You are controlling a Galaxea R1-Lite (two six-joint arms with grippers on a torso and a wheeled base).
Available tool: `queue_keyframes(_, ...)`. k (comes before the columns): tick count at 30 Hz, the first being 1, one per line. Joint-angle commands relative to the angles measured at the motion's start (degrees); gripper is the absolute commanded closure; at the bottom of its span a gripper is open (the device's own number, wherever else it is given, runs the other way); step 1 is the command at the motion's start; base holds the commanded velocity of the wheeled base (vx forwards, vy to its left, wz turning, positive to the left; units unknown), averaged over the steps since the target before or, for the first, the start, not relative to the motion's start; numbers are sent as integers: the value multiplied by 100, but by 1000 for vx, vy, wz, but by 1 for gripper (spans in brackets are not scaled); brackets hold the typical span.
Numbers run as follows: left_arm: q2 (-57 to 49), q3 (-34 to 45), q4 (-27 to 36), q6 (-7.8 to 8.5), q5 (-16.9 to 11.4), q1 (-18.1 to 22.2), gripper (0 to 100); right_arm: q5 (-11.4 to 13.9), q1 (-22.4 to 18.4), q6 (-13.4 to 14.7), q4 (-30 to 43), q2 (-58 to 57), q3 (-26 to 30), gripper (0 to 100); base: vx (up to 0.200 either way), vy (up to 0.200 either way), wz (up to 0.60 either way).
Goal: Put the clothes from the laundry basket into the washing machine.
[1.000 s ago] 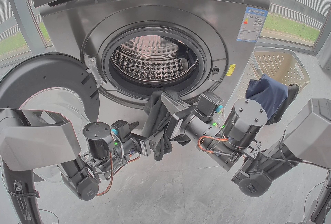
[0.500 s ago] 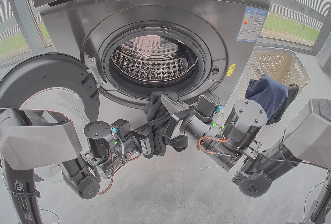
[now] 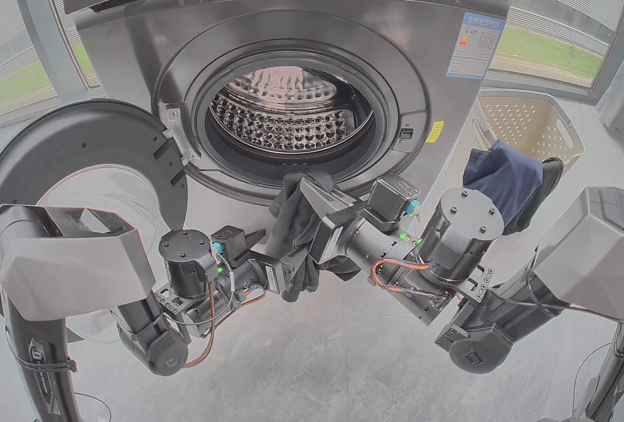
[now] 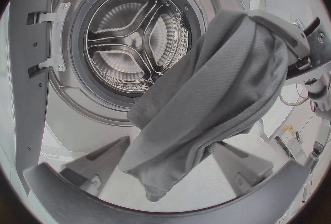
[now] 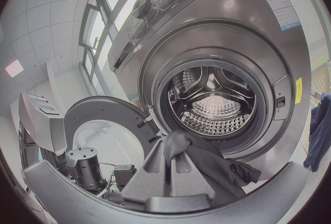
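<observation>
Garment of dark grey knitted fabric [image 3: 296, 225] hangs in the air just in front of the grey front-loading washing machine [image 3: 416, 39], below the lower rim of its round opening and outside the perforated steel drum [image 3: 286, 111]. The right gripper [image 3: 311, 188] is clenched on the garment's top fold, its two fingers pressed together with cloth bunched at their tips. The left gripper [image 3: 294, 268] sits lower, released, its fingers [image 4: 98, 162] spread to either side of the garment's hanging end. The machine's round dark door [image 3: 84, 144] stands swung wide on the left. A beige perforated plastic laundry basket [image 3: 533, 124] stands on the grey floor [image 3: 338, 365] by the machine's right side, with a navy blue cloth [image 3: 507, 173] draped over its near rim
</observation>
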Motion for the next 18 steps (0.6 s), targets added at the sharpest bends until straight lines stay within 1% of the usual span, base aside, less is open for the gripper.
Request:
queue_keyframes(1, 118, -85, 1, -5, 5, 26, 0, 1, 39, 2, -5, -2, 1, 100, 0, 0, 0)
queue_keyframes(10, 303, -173, 1, 21, 5, 35, 0, 1, 47, -7, -5, -11, 1, 100, 0, 0, 0)
queue_keyframes(15, 417, -252, 1, 91, 13, 17, 0, 1, 47, -7, 3, -11, 1, 100, 0, 0, 0)
queue_keyframes(18, 461, -270, 1, 100, 22, 17, 0, 1, 47, 2, -5, -11, 1, 100, 0, 0, 0)
